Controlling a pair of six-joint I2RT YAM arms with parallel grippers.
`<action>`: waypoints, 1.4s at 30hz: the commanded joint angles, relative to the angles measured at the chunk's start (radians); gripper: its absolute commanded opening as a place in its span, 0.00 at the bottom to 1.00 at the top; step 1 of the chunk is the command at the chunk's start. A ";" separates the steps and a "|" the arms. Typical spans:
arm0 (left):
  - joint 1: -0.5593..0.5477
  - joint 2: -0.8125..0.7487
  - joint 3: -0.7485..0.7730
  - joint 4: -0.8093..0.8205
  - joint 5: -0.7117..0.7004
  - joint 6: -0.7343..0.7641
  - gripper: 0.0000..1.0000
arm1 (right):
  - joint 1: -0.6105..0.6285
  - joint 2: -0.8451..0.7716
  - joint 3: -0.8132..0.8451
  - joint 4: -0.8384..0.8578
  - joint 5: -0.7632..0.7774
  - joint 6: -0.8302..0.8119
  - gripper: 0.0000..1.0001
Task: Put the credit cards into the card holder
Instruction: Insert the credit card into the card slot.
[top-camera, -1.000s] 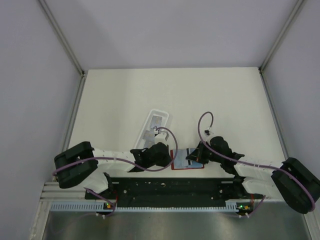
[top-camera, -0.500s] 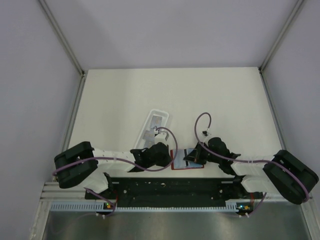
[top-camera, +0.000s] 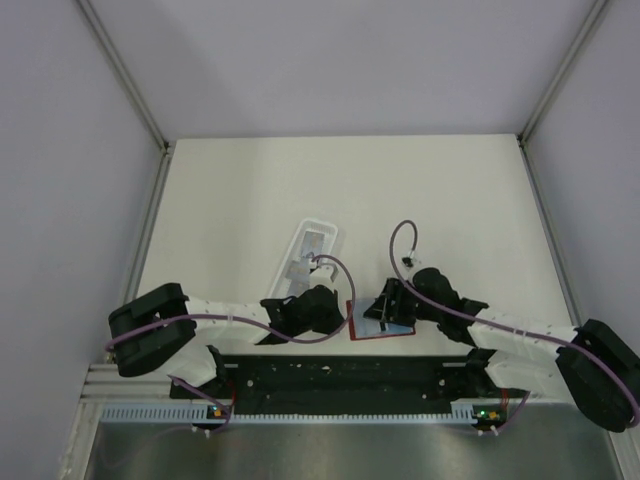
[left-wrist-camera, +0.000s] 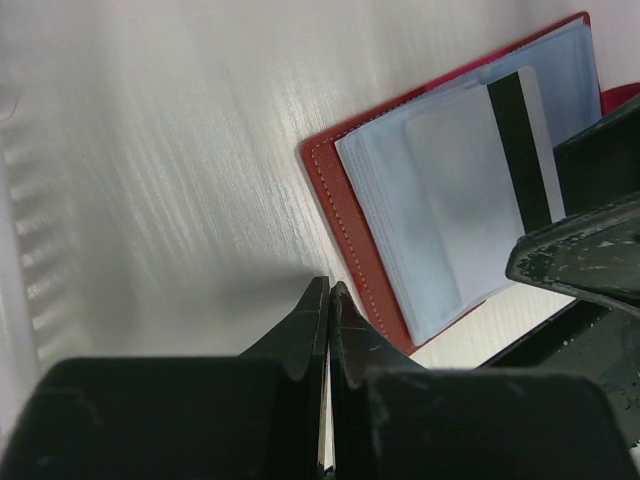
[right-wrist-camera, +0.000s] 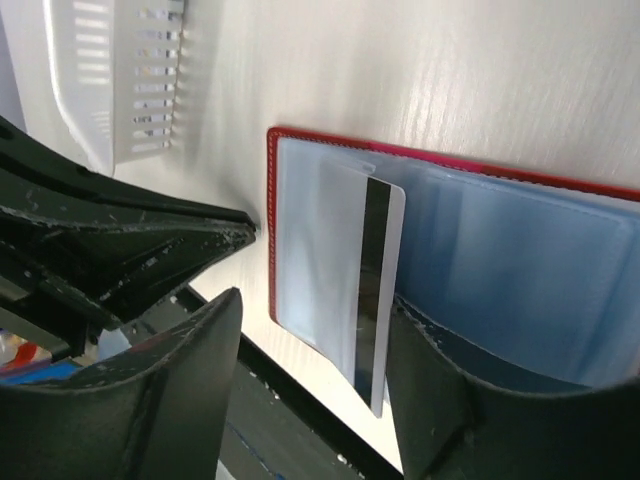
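The red card holder (top-camera: 398, 334) lies open on the table by the near edge, pale pockets up (right-wrist-camera: 272, 200) (left-wrist-camera: 345, 215). A grey credit card with a dark stripe (right-wrist-camera: 378, 290) (left-wrist-camera: 520, 140) sits partly inside its left pocket, with the striped end sticking out. My right gripper (right-wrist-camera: 315, 305) (top-camera: 385, 312) stands open around that pocket, the card's edge by its right finger. My left gripper (left-wrist-camera: 328, 290) (top-camera: 343, 322) is shut, its tips resting at the holder's left edge. More grey cards (top-camera: 317, 240) lie in the white tray.
A long white slotted tray (top-camera: 310, 255) (right-wrist-camera: 120, 80) lies just behind the left gripper. The black mounting rail (top-camera: 340, 375) runs along the near edge right below the holder. White walls enclose the table on three sides.
My right gripper has opened and let go of the striped card, which now stays in the pocket. The right arm shifted slightly left. The left gripper has not moved.
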 joint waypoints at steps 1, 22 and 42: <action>-0.005 -0.006 -0.021 -0.016 0.012 -0.006 0.00 | 0.011 -0.041 0.104 -0.215 0.061 -0.106 0.61; -0.005 -0.004 -0.011 -0.019 0.014 -0.005 0.00 | 0.011 -0.115 0.287 -0.615 0.236 -0.241 0.64; -0.005 0.051 0.061 -0.022 0.035 0.023 0.00 | 0.011 -0.023 0.371 -0.752 0.460 -0.291 0.00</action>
